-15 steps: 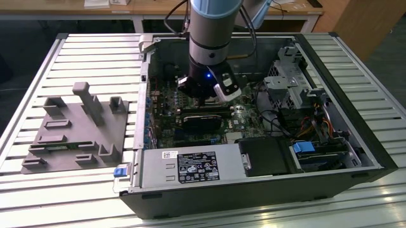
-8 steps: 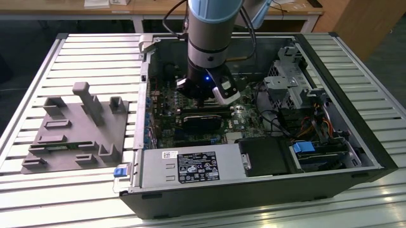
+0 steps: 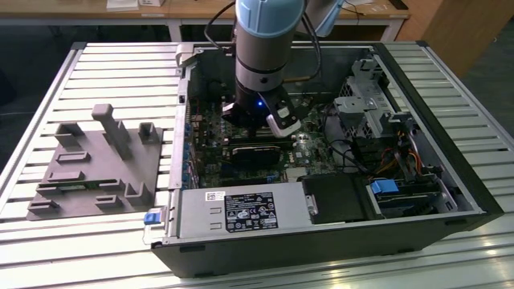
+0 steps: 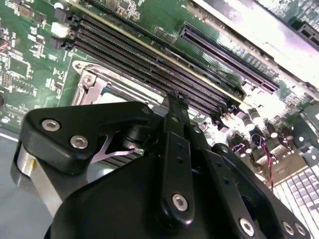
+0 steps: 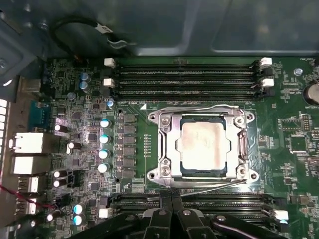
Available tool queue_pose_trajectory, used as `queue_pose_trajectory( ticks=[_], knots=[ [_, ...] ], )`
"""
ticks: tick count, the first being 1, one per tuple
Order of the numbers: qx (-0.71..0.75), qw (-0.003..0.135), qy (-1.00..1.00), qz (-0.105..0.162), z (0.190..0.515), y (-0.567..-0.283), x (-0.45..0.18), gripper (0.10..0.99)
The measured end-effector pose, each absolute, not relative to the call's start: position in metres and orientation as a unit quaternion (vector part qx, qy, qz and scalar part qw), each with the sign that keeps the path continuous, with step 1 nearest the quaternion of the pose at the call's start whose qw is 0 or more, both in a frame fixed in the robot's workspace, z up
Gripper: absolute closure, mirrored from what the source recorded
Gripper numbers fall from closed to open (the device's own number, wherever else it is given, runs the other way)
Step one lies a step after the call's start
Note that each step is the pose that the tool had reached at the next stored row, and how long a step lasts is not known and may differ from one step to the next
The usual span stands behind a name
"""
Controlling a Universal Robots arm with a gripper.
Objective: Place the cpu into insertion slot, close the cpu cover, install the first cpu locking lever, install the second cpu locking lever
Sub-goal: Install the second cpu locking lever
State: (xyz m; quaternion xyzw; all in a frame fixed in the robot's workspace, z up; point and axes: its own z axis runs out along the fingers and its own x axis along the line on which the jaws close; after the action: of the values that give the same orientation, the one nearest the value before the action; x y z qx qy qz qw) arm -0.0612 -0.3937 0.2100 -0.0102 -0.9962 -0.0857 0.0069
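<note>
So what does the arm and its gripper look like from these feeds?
The arm is a round grey column with a pale blue joint cap, a small blue light near the wrist, and black cables running down it. The gripper is matte black, built of flat linkage bars fastened with silver screws.

A lab: slatted metal bench (image 3: 96, 66), opened computer case (image 3: 449, 180).

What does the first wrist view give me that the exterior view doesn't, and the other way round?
First wrist view: the cpu lying flat in the insertion slot, the cpu cover down around it, a thin lever along one socket edge, and memory slots on two sides.

Exterior view: the whole open computer case on a slatted table, the arm reaching down into it, and a grey fixture block at the exterior view's left.

Both: the green motherboard and the gripper.
</note>
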Motion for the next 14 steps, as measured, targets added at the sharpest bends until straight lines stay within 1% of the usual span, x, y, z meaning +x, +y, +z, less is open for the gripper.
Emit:
queue_pose_trajectory(
  ticks=[5, 14],
  knots=[
    [-0.01, 0.007, -0.996, -0.087, 0.2057, -0.394, -0.0625, 0.98],
    [-0.01, 0.007, -0.995, -0.103, 0.1999, -0.3958, -0.0687, 0.98]
  ],
)
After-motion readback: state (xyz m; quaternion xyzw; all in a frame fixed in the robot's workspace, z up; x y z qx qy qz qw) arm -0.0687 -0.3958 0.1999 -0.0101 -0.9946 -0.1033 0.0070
